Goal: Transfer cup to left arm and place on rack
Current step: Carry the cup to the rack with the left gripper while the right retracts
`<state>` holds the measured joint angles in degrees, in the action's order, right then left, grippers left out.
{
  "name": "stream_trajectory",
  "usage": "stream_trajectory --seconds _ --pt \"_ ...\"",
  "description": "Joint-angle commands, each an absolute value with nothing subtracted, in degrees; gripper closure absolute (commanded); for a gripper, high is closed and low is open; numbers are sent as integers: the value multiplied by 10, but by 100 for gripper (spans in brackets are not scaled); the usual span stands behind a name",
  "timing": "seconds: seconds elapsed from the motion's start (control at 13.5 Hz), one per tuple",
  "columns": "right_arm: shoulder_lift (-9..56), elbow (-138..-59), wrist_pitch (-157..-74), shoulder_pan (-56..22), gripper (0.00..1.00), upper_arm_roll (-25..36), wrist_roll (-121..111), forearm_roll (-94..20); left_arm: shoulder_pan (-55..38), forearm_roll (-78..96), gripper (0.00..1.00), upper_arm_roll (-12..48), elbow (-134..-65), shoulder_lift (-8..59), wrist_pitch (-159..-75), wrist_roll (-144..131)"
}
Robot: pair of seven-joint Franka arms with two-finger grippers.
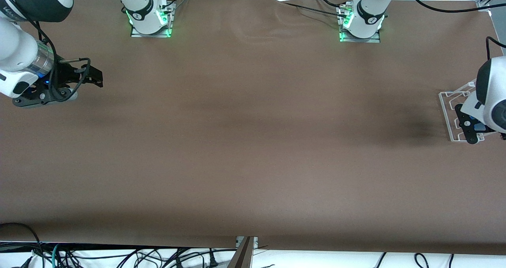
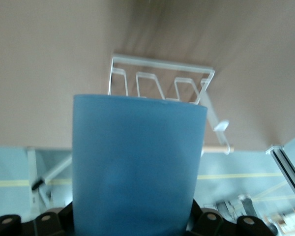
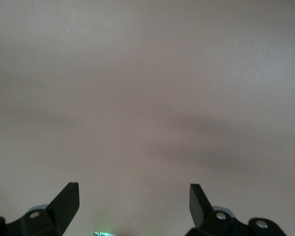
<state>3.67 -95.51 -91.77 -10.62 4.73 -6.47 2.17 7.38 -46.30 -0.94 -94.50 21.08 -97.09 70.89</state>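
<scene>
The light-blue cup [image 2: 137, 167] fills the left wrist view, and my left gripper [image 1: 474, 130] is shut on it. In the front view only a sliver of the cup [image 1: 480, 127] shows under the white wrist block. The gripper hangs over the clear rack [image 1: 450, 104] at the left arm's end of the table. Past the cup's rim I see the rack [image 2: 160, 73] with its looped dividers, a white peg [image 2: 220, 126] and its wooden dowel [image 2: 215, 147]. My right gripper [image 1: 94, 75] waits open at the right arm's end of the table, and nothing lies between its fingers [image 3: 66, 201] over bare brown tabletop.
The brown table [image 1: 253, 141] runs between the two arms. Both arm bases [image 1: 150, 19] [image 1: 361, 23] stand at the edge farthest from the front camera. Loose cables [image 1: 118, 258] lie below the nearest edge. The rack stands close to the table's end edge.
</scene>
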Motion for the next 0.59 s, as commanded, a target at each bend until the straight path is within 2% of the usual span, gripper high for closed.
stream_trajectory --seconds 0.0,0.3,0.52 --pt "18 -965 -922 -106 1 40 -58 33 71 -559 100 -12 -977 195 -966 676" --pt "24 -935 -908 -107 1 33 -35 28 71 -674 100 -12 -1035 197 -981 665" --pt "28 -926 -898 -108 1 33 -33 27 82 -755 100 -14 -1070 197 -1054 663"
